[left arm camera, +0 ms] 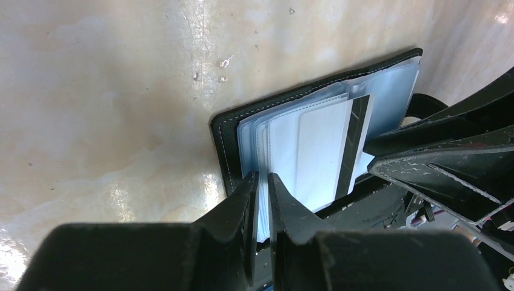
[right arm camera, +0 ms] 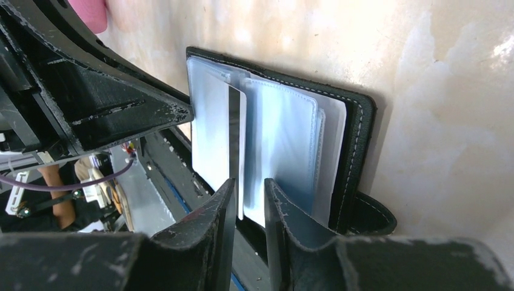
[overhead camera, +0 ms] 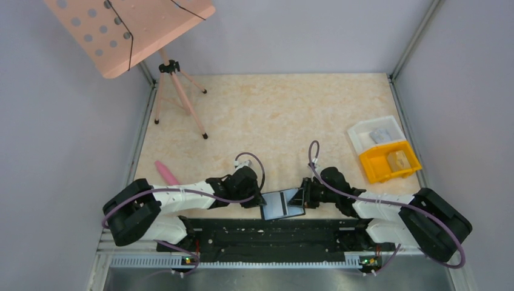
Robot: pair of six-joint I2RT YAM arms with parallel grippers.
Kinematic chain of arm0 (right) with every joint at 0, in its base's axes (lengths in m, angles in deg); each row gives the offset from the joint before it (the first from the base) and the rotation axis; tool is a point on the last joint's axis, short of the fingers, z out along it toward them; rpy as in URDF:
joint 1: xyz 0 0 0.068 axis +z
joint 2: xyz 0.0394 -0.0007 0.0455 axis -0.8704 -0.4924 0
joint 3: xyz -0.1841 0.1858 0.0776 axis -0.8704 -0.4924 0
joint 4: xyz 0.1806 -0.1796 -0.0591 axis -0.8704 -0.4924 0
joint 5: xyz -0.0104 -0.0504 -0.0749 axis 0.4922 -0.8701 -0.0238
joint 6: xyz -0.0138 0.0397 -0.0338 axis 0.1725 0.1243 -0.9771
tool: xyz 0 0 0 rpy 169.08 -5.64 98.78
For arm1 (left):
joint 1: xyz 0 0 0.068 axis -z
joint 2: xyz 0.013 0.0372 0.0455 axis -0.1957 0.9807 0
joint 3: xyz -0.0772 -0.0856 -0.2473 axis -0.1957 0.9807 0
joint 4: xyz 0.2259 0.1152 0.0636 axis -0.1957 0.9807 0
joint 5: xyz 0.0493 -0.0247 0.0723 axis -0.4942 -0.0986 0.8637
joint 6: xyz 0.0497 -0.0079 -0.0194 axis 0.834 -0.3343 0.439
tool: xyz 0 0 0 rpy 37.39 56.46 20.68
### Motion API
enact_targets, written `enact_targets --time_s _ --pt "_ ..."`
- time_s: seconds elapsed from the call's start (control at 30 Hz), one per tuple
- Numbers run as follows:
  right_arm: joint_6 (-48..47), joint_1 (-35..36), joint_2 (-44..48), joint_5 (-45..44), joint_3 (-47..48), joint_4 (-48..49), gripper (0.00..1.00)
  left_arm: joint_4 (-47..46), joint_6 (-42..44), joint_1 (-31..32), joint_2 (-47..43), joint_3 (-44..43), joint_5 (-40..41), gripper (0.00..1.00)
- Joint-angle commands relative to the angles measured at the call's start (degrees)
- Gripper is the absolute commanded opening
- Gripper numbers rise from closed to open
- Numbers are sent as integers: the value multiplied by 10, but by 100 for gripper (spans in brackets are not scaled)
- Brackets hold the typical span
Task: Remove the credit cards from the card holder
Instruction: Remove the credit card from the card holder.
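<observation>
**Evidently mid-pull: one card coming out of the opened wallet**

The small flat black stitched card holder [overhead camera: 283,204] lies opened on the pale marbled tabletop [overhead camera: 273,115], right between the fingertips of the two grippers, with its clear plastic sleeves fanned upward. The left gripper [left arm camera: 262,197] has its two black fingers almost together, and the near edge of the sleeves is caught in the thin slit between them. It looks to be anchoring the holder.

Directly opposite, nearly nose to nose with it, the right gripper [right arm camera: 250,209] shows a narrow gap between its fingers. The lower edge of a white plastic card with a dark magnetic stripe [right arm camera: 212,133] runs down into that gap, close against one finger. Whether the fingers actually press on the card I cannot tell.

The card sits askew over the sleeves, so I take it to be partly free, and the step in hand to be drawing out this one card. I see no freed card lying beside either hand, which suggests the job is at an early stage.

Next, the right gripper needs a firm pinch on the card alone, not the sleeve. It should then pull straight back toward its own wrist while the left holds the sleeves. Otherwise the whole holder may drag along.
</observation>
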Motion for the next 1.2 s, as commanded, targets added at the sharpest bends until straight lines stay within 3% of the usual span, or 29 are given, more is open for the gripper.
enact_targets --time_s 0.0,0.6,0.9,0.97,1.1,1.17 --pt "7 -7 -11 5 7 51 24 13 5 5 9 -6 11 17" --pt "5 -6 -44 21 21 68 28 11 4 10 9 -6 11 17" --pt "25 -6 -90 52 19 133 27 -7 1 14 20 -9 5 17" --pt "25 -5 -88 55 21 133 23 -7 1 15 21 -9 4 17" --pt "19 -6 -74 51 29 109 0 6 3 15 15 -11 14 17" --pt "9 -8 -58 37 38 60 0 26 3 15 10 -12 16 17"
